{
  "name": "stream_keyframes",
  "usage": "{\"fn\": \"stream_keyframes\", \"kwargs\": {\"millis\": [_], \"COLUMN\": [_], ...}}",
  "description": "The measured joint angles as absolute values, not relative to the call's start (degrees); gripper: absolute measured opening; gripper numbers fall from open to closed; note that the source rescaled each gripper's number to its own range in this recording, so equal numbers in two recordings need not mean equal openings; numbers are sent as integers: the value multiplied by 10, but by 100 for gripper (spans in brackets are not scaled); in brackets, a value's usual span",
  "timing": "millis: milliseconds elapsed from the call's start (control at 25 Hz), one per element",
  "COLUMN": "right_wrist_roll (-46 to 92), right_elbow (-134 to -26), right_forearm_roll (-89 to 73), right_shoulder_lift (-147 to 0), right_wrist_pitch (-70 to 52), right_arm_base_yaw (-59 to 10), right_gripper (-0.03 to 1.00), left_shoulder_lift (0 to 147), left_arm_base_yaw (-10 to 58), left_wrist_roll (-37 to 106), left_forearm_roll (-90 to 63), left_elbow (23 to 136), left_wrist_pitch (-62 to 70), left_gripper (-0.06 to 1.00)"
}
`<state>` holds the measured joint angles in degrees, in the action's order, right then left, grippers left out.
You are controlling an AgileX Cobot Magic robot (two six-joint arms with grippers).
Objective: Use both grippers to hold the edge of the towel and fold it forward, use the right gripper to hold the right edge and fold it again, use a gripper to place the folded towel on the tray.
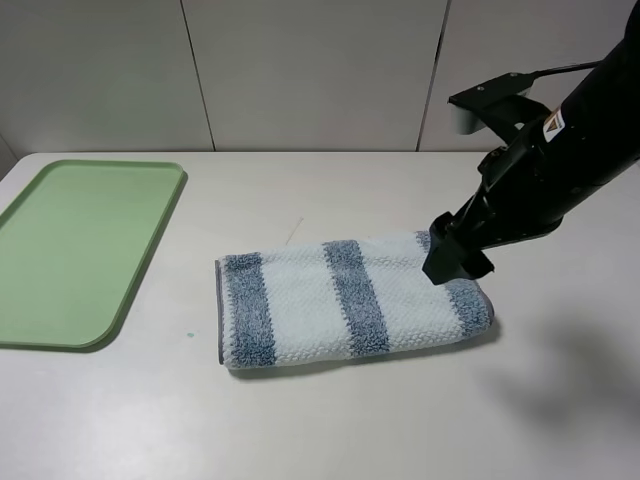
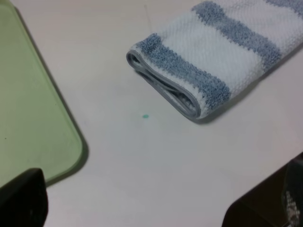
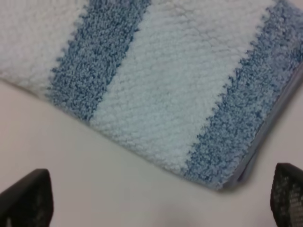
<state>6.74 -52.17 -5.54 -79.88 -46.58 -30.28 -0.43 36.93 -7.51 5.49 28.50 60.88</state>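
Observation:
The striped towel (image 1: 350, 300) lies folded in half on the table, its grey edge (image 2: 161, 85) stacked in layers at its left end. My right gripper (image 1: 455, 262) hovers over the towel's right end, open and holding nothing. In the right wrist view its fingers stand wide apart (image 3: 158, 189) above the towel (image 3: 165, 85), near the grey edge (image 3: 265, 137). My left gripper (image 2: 142, 198) is open and empty above bare table, apart from the towel (image 2: 213, 61). It is out of the exterior high view. The light-green tray (image 1: 80, 250) lies empty at the far left.
A small green speck (image 1: 188, 334) marks the table between tray and towel. Grey wall panels stand behind the table. The tray's corner (image 2: 28, 104) shows in the left wrist view.

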Motion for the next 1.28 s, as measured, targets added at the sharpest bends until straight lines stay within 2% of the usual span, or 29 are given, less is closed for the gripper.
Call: {"fn": "stream_keyframes", "kwargs": {"millis": [120, 280, 600, 760, 880, 1280], "right_wrist_roll": [11, -47, -64, -73, -73, -62], "right_elbow": [-522, -522, -522, -522, -522, -522], "right_forearm_roll": [-43, -10, 8, 17, 17, 13], "right_shoulder_lift": [-801, -816, -877, -906, -919, -924], "right_wrist_pitch": [-463, -444, -388, -369, -356, -343], "right_arm_base_yaw": [-303, -303, -303, -303, -298, -234], "right_gripper": [100, 100, 100, 100, 100, 100], "left_shoulder_lift": [-4, -4, -4, -4, -4, -4], "left_arm_base_yaw": [338, 253, 67, -2, -22, -26], "left_wrist_roll": [-75, -75, -76, -76, -76, -76], "left_forearm_roll": [55, 56, 57, 57, 57, 57], "left_elbow": [285, 285, 285, 285, 285, 285], "left_wrist_pitch": [609, 609, 609, 609, 609, 609], "left_gripper": [99, 99, 99, 99, 99, 99]}}
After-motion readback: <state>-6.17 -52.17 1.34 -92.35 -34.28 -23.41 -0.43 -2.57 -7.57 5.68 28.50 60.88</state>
